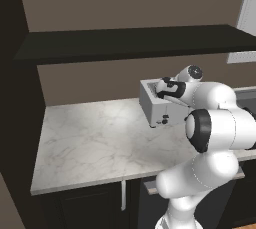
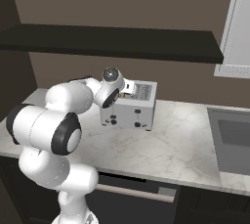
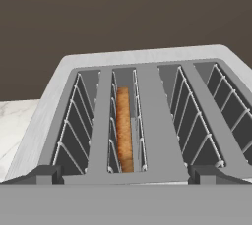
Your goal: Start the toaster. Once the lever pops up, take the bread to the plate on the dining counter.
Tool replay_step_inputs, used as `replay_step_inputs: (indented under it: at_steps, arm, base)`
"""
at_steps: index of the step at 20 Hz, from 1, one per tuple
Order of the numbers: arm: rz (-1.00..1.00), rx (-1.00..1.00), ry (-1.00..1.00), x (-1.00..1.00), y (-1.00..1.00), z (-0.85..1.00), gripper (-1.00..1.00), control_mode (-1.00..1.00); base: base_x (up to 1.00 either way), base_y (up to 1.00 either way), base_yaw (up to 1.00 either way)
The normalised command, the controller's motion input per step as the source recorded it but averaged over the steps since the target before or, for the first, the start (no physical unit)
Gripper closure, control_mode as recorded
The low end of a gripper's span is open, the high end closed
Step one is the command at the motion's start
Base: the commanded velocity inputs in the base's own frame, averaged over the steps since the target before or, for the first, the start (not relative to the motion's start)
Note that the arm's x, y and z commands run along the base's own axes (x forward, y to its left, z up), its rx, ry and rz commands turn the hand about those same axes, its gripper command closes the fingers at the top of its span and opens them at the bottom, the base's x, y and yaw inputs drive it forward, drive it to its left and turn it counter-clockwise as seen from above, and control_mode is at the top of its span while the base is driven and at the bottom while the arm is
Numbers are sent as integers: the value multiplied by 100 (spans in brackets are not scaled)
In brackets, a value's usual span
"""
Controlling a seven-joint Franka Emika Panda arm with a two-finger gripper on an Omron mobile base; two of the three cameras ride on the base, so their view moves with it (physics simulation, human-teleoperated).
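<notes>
The pincer (image 3: 126,176) hangs open just above the toaster (image 3: 142,116), which stands at the far side of the marble worktop (image 1: 90,143). The bread (image 3: 124,130) sits upright in the second slot from the left.

Even, soft rendered light without a visible source. The marble worktop (image 1: 100,133) reads bright; the shelf (image 2: 112,42) and cabinet fronts toward 6 o'clock are near black. Gloss highlights mark the white arm (image 1: 215,123). The toaster (image 3: 142,116) slots are sharp, with shaded walls; no blur or edge distortion.
</notes>
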Motion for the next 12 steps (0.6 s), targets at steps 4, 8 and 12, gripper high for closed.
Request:
replay_step_inputs:
  at_steps: [4, 8, 12]
  arm:
    - [0, 0, 0, 0, 0, 0, -100, -100]
    - [0, 0, 0, 0, 0, 0, -100, -100]
    - [0, 0, 0, 0, 0, 0, -100, -100]
  base:
    - [0, 0, 0]
    - [0, 0, 0]
    - [0, 0, 0]
